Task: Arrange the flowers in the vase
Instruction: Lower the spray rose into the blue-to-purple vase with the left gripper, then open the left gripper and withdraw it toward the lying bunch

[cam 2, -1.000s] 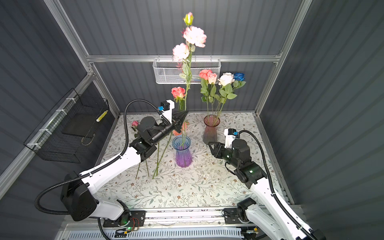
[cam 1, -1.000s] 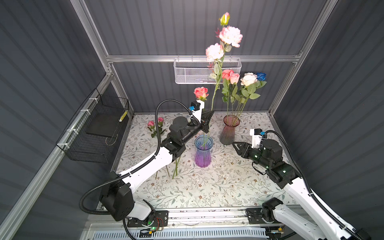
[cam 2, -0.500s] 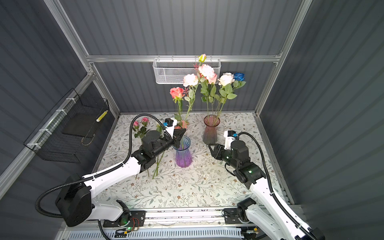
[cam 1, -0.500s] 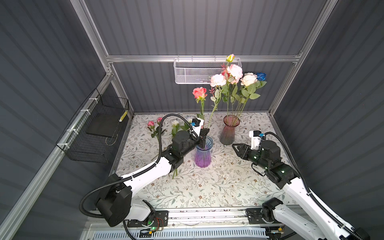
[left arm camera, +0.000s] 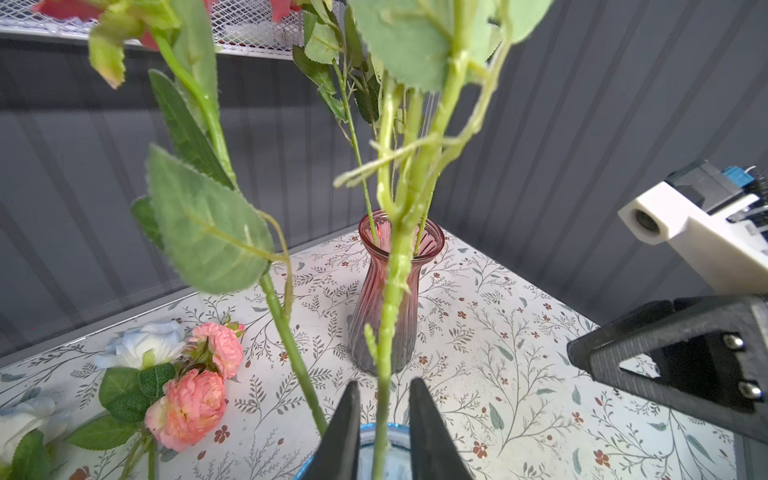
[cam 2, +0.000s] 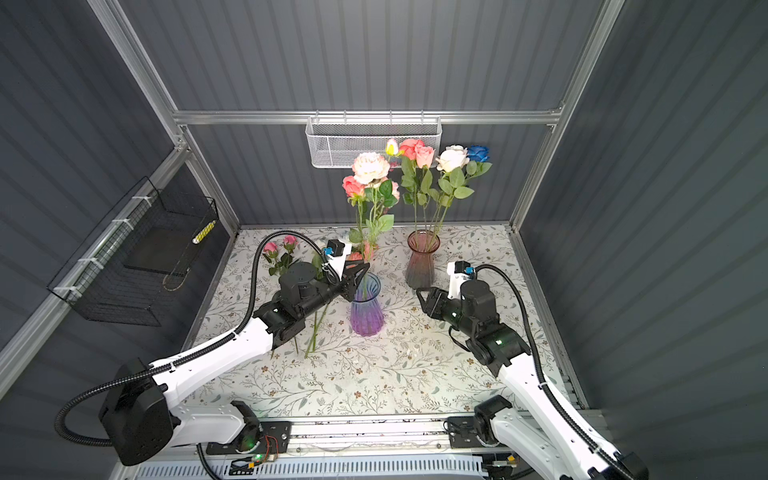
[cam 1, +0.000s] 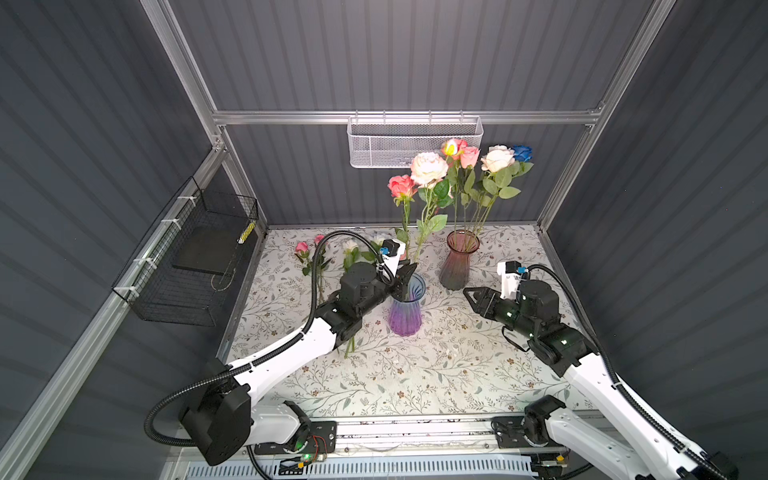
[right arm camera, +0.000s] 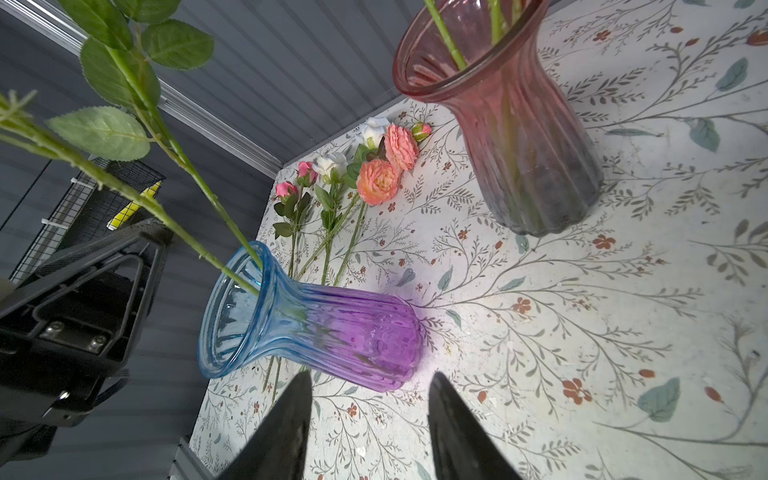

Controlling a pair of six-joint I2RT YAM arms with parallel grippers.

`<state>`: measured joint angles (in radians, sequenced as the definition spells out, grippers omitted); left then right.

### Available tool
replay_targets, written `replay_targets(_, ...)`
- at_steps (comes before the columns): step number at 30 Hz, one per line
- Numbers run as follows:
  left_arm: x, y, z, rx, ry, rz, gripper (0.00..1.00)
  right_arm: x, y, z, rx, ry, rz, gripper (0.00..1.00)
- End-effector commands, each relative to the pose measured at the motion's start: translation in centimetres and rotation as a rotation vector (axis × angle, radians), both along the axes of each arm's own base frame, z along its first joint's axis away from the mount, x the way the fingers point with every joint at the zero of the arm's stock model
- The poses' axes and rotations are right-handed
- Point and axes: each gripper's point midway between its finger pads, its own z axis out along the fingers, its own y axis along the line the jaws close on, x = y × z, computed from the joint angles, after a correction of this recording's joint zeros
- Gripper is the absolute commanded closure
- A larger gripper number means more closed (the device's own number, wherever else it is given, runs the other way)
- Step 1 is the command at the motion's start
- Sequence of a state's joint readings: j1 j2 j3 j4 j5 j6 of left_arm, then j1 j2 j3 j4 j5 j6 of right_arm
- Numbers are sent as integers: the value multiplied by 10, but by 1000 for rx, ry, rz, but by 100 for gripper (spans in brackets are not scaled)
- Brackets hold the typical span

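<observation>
Surface point(cam 1: 415, 374): two vases stand mid-far. The cream-headed stem point(cam 1: 428, 168) was high over the blue-purple vase point(cam 1: 406, 309) a second ago. It now stands inside that vase beside the coral rose point(cam 1: 401, 185), so you can log it as placed. The pink vase point(cam 1: 457, 266), just right and farther back, holds pink, cream-white and deep blue roses point(cam 1: 521, 153). The loose flowers point(cam 1: 320, 257) on the far left lie flat and are not yet in a vase. The left hand point(left arm camera: 384, 386) is at the blue-purple vase's rim, its fingers newly parted to either side of the stem and no longer pinching it. The right hand point(right arm camera: 372, 374) is spread and empty, near the pink vase's foot.
</observation>
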<state>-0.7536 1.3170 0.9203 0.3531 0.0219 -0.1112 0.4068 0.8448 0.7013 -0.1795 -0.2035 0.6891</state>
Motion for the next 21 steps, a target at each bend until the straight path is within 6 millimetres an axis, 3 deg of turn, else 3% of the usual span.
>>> replay_targets(1,-6,2,-4,20,4,-3,76,0,4,6,20,-11,14,52)
replay_targets(8,-13,15,8,20,-10,23,72,0,4,5,19,-11,15,52)
replay_targets(14,-18,38,12,17,-7,105,67,-3,7,9,17,-20,38,52)
replay_targets(18,-9,90,9,15,-2,361,53,-6,4,12,-15,-31,45,51)
replay_targets(21,-1,133,-7,34,43,586,42,-8,0,13,-49,-45,41,51)
